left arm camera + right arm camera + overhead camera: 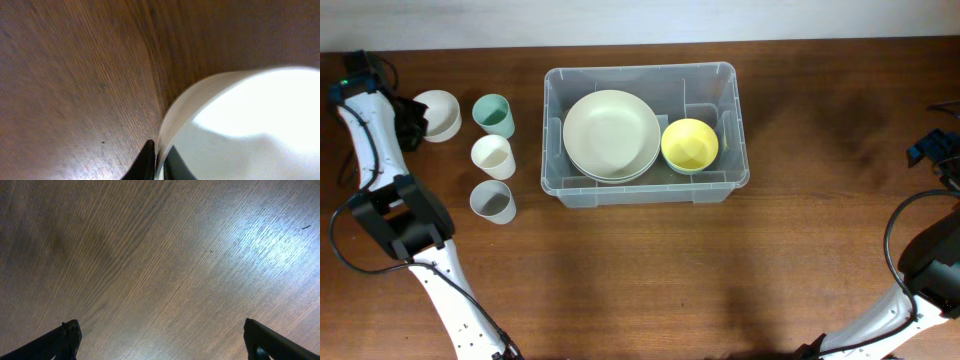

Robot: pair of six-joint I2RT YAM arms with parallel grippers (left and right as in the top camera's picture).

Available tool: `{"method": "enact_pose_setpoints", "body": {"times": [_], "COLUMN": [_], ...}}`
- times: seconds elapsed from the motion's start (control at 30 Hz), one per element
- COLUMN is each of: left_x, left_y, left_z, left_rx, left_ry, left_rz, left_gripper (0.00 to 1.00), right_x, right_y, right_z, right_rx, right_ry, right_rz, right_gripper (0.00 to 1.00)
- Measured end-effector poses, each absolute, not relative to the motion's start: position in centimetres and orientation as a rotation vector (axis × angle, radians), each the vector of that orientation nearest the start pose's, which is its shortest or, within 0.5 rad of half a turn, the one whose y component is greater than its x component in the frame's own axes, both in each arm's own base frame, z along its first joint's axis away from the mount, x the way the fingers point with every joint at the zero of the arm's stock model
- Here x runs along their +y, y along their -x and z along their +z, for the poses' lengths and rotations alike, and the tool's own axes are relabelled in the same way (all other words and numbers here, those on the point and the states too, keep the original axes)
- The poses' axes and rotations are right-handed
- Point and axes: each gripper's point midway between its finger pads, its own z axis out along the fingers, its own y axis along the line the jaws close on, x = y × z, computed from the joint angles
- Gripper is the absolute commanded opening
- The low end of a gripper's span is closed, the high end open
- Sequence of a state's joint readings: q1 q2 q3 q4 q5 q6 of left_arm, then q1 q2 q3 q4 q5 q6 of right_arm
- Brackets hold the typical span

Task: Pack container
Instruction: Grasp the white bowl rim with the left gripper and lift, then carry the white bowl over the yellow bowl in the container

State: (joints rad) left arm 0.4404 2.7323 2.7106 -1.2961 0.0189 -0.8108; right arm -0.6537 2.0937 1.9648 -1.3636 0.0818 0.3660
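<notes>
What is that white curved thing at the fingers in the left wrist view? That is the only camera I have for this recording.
Observer: It is a white bowl at the far left of the table. The left gripper is shut on its rim.
Operator: Is anything packed yet?
Observer: Yes. The clear container at mid-table holds pale plates and a yellow bowl.
Operator: What else is waiting outside it?
Observer: Three cups stand in a row between the white bowl and the container.
Operator: And the other arm?
Observer: The right gripper is open over bare wood at the far right, with nothing between its fingers.
</notes>
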Motion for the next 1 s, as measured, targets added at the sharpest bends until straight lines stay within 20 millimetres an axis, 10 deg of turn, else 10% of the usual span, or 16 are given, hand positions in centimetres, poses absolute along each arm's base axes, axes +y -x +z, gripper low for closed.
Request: {"method": "enact_pose_setpoints", "body": {"times": [0.3,0.53,0.7,1.0], "left_x": [26.9,24.0,18.6,-0.8], "left_y": [-51.7,-53.0,-55.7,-55.5], "left_z": [13.2,17.7,21.4,32.1], "left_rx": [2.18,2.153,2.19,2.289], "left_ry": [1.588,1.474,1.226,0.427], "left_rz": [-0.109,-0.249,-0.329,-0.527], "left_gripper": [0.01,0.01,0.01,0.01], "right_x": [-26.8,-26.8,-26.8,-26.8], "right_y": [-32.6,-32.6,-32.6,-32.6], "right_z": [12.6,12.6,12.6,12.6], "right_rx": [2.679,2.679,2.679,2.679], "right_ry": [-1.504,-1.505,-1.504,-1.505], "right_rz": [-0.142,-0.142,-0.142,-0.142], "right_gripper": [0.99,0.99,0.99,0.99]}}
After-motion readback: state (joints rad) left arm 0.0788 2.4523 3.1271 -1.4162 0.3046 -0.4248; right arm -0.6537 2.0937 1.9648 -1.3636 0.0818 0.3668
